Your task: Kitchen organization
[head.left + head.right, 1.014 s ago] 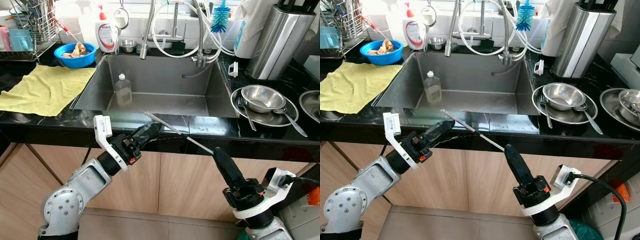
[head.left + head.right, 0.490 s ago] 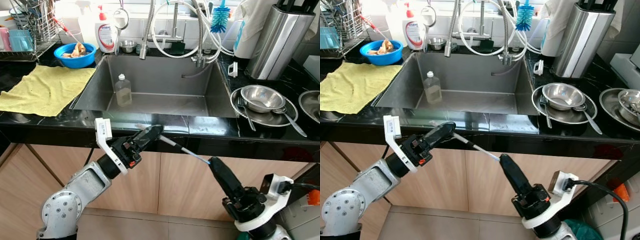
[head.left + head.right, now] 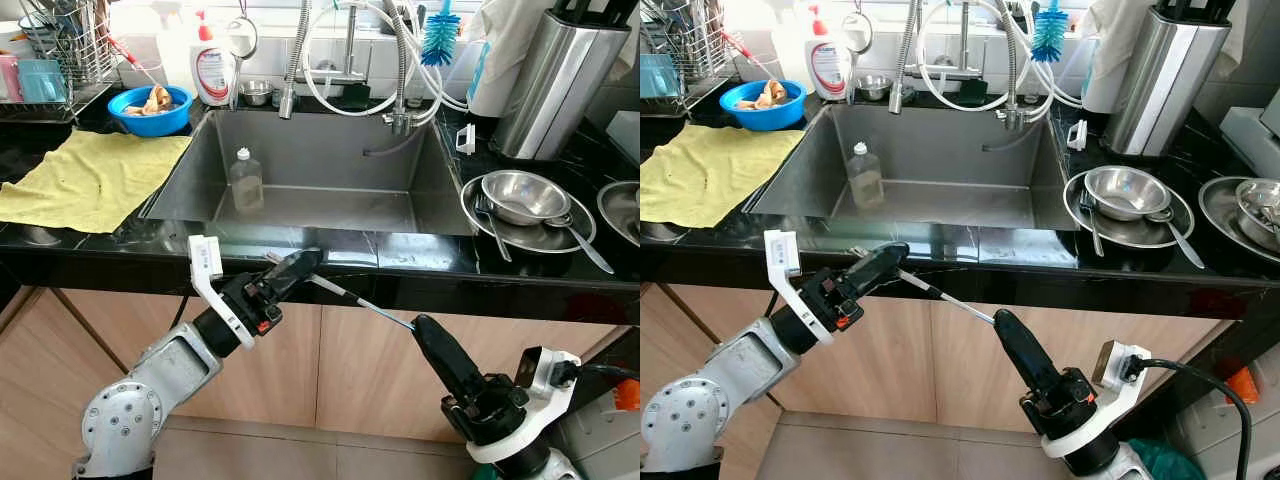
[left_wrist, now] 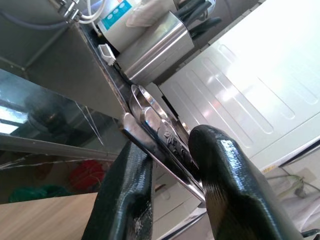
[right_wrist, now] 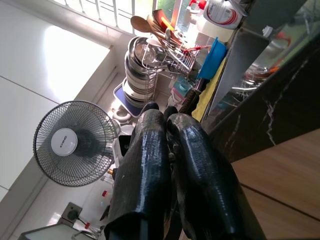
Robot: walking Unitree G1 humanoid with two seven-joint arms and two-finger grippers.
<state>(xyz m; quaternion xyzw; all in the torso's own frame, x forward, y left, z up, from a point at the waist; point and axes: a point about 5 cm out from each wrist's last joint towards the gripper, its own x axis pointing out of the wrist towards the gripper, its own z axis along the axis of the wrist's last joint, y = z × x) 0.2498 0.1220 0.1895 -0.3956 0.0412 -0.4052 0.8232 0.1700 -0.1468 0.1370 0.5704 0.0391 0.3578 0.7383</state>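
Thin metal utensil [image 3: 345,293] — slanted, mid-air

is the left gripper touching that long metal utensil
Touching. In the left wrist view the left gripper has its two black fingers open around the metal utensil, not pressing it on both sides.

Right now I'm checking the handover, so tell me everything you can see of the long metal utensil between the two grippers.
The metal utensil is a thin, shiny, rod-like piece, apparently steel. It slants in the air before the counter's front edge, below the sink. The left gripper is open around its upper part; the right gripper is shut on its lower end. Its exact type is unclear.
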